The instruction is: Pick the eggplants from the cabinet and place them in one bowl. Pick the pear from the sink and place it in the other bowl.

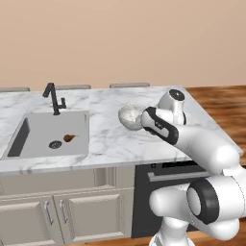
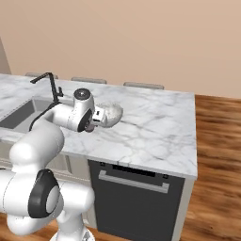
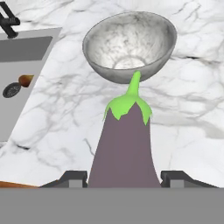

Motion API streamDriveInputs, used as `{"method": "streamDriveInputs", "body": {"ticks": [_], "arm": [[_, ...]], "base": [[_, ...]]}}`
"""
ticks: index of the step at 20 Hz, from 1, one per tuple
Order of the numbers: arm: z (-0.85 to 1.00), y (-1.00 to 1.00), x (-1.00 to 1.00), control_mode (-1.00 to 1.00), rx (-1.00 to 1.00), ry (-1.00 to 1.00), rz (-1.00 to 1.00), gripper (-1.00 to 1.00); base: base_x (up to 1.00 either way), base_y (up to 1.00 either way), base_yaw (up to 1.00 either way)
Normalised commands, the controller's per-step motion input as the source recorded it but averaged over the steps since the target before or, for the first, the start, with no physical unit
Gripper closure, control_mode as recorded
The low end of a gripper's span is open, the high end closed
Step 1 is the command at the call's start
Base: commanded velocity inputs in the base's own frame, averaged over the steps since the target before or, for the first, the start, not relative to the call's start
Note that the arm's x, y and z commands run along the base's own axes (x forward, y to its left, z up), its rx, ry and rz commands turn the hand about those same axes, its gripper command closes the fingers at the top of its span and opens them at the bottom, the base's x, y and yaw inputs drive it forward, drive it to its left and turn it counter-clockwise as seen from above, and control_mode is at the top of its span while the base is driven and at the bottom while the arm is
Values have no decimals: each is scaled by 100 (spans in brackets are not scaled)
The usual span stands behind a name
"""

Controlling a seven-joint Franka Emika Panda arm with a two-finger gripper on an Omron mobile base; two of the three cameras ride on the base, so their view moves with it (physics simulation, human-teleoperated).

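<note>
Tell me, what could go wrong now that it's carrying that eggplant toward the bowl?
The eggplant is long and is gripped at its wide end, so it might tilt or slip from the gripper. Its stem tip already reaches the near rim of the bowl; lowering too early could knock the bowl, and releasing too early could drop the eggplant onto the counter.

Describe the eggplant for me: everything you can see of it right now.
The eggplant is dull purple and smooth, with a bright green cap and a thin green stem. It sits lengthwise between the two dark fingers, fat end at the hand, stem end pointing forward at the grey marbled bowl on the marble counter. The stem tip overlaps the bowl's near rim in the hand view; whether it touches cannot be told. The body hangs above the counter.
</note>
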Motion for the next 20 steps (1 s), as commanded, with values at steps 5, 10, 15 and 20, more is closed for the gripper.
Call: {"method": "streamDriveInputs", "body": {"ticks": [5, 10, 15, 20], "arm": [[0, 1, 6, -100, 1, 0, 2, 100], [12, 1, 11, -100, -1, -2, 9, 100], [24, 0, 23, -100, -10, -2, 9, 100], [7, 0, 38, -100, -10, 0, 6, 100]], "base": [[2, 3, 2], [0, 0, 0], [0, 0, 0], [0, 0, 0]]}}
